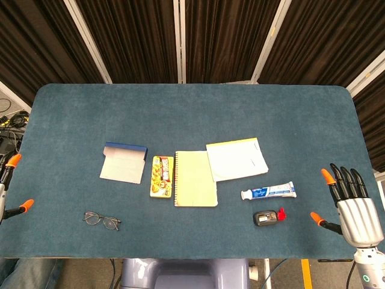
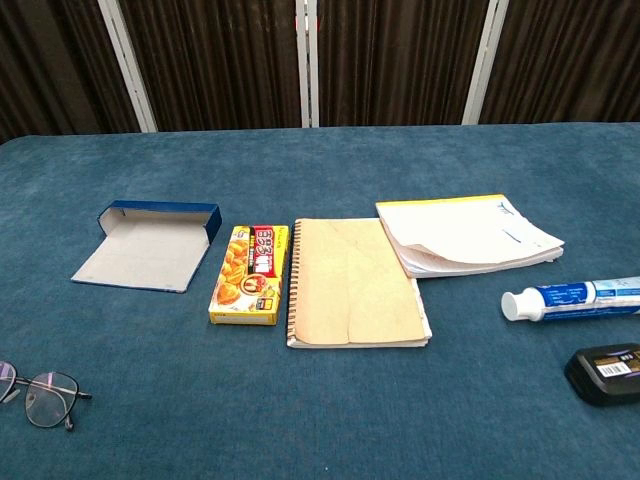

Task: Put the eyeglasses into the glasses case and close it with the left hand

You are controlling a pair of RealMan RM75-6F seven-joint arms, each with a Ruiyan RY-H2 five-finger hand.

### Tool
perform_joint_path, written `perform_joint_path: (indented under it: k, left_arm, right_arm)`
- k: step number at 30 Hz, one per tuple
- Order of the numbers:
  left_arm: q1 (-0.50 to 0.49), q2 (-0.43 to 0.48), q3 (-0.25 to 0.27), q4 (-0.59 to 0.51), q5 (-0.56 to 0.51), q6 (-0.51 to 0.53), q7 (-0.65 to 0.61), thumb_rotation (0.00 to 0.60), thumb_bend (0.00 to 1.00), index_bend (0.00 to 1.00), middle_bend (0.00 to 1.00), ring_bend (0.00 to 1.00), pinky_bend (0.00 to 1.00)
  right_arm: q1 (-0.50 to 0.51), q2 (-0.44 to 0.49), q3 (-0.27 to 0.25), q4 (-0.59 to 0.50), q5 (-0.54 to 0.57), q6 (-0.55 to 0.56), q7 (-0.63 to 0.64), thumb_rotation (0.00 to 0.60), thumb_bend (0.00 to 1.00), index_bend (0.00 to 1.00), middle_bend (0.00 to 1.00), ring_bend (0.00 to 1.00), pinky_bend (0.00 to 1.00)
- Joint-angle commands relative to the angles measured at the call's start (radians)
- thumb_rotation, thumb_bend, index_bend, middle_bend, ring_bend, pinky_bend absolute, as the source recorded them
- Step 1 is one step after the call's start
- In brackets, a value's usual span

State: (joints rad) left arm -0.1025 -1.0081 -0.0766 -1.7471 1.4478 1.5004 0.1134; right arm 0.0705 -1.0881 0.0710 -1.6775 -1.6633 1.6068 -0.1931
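Blue felt covers the table [image 1: 192, 108], and nothing in the task has begun, so your first step is the pickup. Start at the far left: only the orange-tipped fingers of your left hand [image 1: 12, 186] show at the table's edge in the head view, well apart from each other and holding nothing, though how the rest of the hand sits you cannot tell. Just inboard of it, near the front edge, lie the eyeglasses [image 1: 101, 220], flat on the cloth with arms folded. Thin wire frames on soft felt will be hard to get under, so come down gently and pinch at the bridge or a rim rather than a lens. Further back and slightly right lies the glasses case [image 1: 124, 162], flap open and flat, blue lip on its far side. Carry the glasses there, lay them inside, then fold the flap over. Keep clear of the snack box [image 1: 162, 176] just beside the case. At the far right, your right hand [image 1: 352, 201] hovers over the table's edge, fingers spread, holding nothing.
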Motion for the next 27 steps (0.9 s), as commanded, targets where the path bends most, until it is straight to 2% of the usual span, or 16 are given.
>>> perform_joint_path:
  k: [1, 3, 7, 10, 11, 13, 16, 19, 27]
  left_arm:
    - [0.000, 0.000, 0.000, 0.001, 0.001, -0.001, -0.003, 0.600, 0.00, 0.00, 0.00, 0.00, 0.00]
    - [-0.001, 0.002, 0.002, 0.002, 0.005, -0.004, -0.012, 0.600, 0.00, 0.00, 0.00, 0.00, 0.00]
    - [-0.026, -0.005, 0.039, -0.002, 0.061, -0.067, -0.041, 0.600, 0.00, 0.00, 0.00, 0.00, 0.00]
    - [-0.058, -0.024, 0.067, 0.004, 0.096, -0.137, -0.056, 0.600, 0.10, 0.02, 0.00, 0.00, 0.00]
    - [-0.065, -0.030, 0.072, 0.005, 0.101, -0.153, -0.052, 0.600, 0.15, 0.06, 0.00, 0.00, 0.00]
    - [-0.090, -0.059, 0.085, 0.007, 0.102, -0.209, -0.018, 0.600, 0.19, 0.20, 0.00, 0.00, 0.00]
    - [-0.119, -0.121, 0.087, 0.015, 0.063, -0.281, 0.059, 0.600, 0.27, 0.35, 0.00, 0.00, 0.00]
    - [-0.141, -0.181, 0.086, 0.018, 0.018, -0.332, 0.125, 0.600, 0.30, 0.40, 0.00, 0.00, 0.00]
    - [-0.168, -0.281, 0.091, 0.037, -0.071, -0.391, 0.266, 0.600, 0.40, 0.43, 0.00, 0.00, 0.00]
  right_arm:
    - [-0.001, 0.001, 0.000, -0.002, 0.001, 0.001, 0.001, 0.600, 0.00, 0.00, 0.00, 0.00, 0.00]
    - [-0.001, 0.000, -0.001, -0.002, 0.003, -0.002, -0.003, 0.600, 0.00, 0.00, 0.00, 0.00, 0.00]
    - [-0.001, 0.000, -0.003, -0.009, 0.000, -0.003, -0.006, 0.600, 0.00, 0.00, 0.00, 0.00, 0.00]
    - [0.000, 0.002, -0.004, -0.009, 0.002, -0.007, -0.004, 0.600, 0.00, 0.00, 0.00, 0.00, 0.00]
    - [0.000, 0.002, -0.004, -0.009, 0.002, -0.008, -0.004, 0.600, 0.00, 0.00, 0.00, 0.00, 0.00]
    - [0.001, 0.004, -0.003, -0.009, 0.003, -0.009, 0.001, 0.600, 0.00, 0.00, 0.00, 0.00, 0.00]
    - [0.001, 0.009, -0.003, -0.008, 0.005, -0.009, 0.014, 0.600, 0.00, 0.00, 0.00, 0.00, 0.00]
    - [0.002, 0.013, -0.002, -0.006, 0.010, -0.012, 0.029, 0.600, 0.00, 0.00, 0.00, 0.00, 0.00]
    - [0.001, 0.021, -0.004, -0.006, 0.011, -0.013, 0.050, 0.600, 0.00, 0.00, 0.00, 0.00, 0.00]
